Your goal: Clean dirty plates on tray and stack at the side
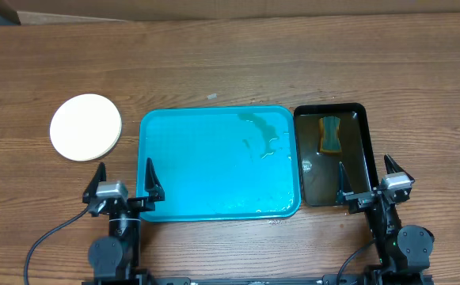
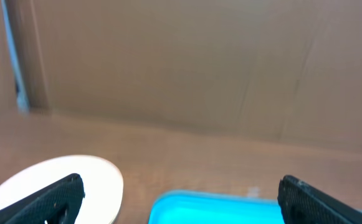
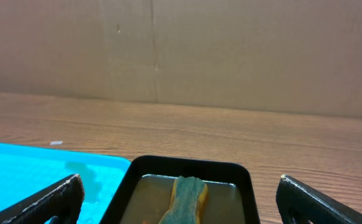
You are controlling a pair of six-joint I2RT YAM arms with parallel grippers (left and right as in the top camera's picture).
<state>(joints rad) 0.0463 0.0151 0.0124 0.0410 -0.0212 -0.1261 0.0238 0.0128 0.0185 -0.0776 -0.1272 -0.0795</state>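
We saw the plates (image 1: 85, 127) sitting as a pale round pile on the wooden table (image 1: 237, 63), left of the tray (image 1: 206, 166) and apart from it. Only the top plate showed, looking white and clean, and we couldn't count how many lay under it. The tray lay at the table's middle, turquoise, with a wet streaky patch (image 1: 261, 134) near its far right corner. Just beside its right edge stood a black tray (image 1: 317, 178) of murky liquid with a yellow-green sponge (image 1: 329, 134) at its far end.

The left gripper (image 1: 125, 170) sat at the near edge with its fingers spread wide and pinching nothing. One finger was over bare table and the other over the tray's near left corner. The right gripper (image 1: 365, 168) was likewise spread wide and held nothing. Its left finger overlapped the black tray's near end, and its right finger was outside the rim.

A small white speck (image 1: 211, 96) lay on the table beyond the tray. Cables (image 1: 43, 241) trailed from the grippers. A cardboard wall (image 3: 230, 50) closed off the far side. Nothing lay between the left gripper and the plates.
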